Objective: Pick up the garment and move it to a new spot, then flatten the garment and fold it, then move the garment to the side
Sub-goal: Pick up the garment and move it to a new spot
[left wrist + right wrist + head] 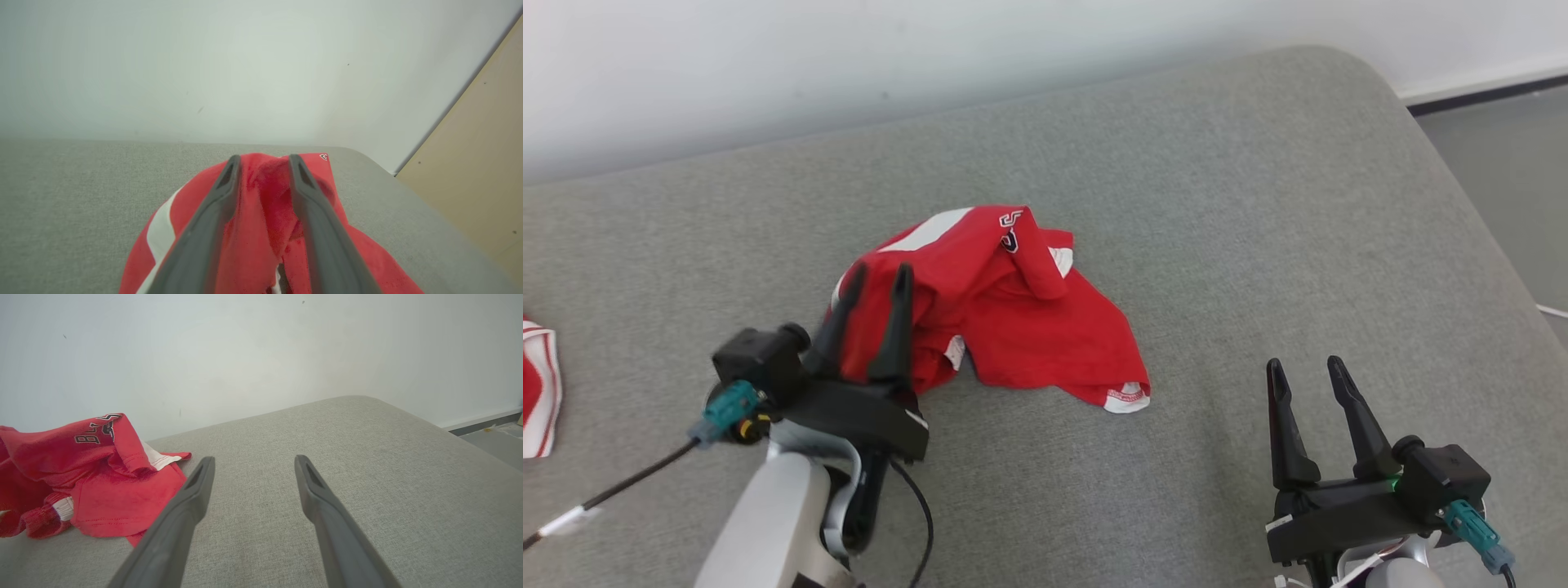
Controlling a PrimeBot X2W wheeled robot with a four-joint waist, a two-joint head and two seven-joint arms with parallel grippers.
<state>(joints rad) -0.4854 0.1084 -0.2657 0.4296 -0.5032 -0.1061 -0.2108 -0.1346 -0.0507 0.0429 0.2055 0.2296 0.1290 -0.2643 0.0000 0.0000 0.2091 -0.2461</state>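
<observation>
The garment (1013, 318) is a red shirt with white trim and dark lettering, lying crumpled in a heap mid-cushion. My left gripper (880, 278) is over the heap's left end, its two fingers apart. In the left wrist view a bunched fold of the garment (261, 228) rises between the parted fingers of the left gripper (264, 160), which do not pinch it. My right gripper (1304, 367) stands open to the right of the shirt, above bare fabric. From the right wrist, the garment (102, 490) lies left of the right gripper (253, 459).
The grey cushioned surface (1217, 204) runs back to a white wall (849, 49) and rounds off at the right, with floor (1503, 163) beyond. Another red and white cloth (539, 384) lies at the left edge. A beige panel (470, 163) stands off the far corner.
</observation>
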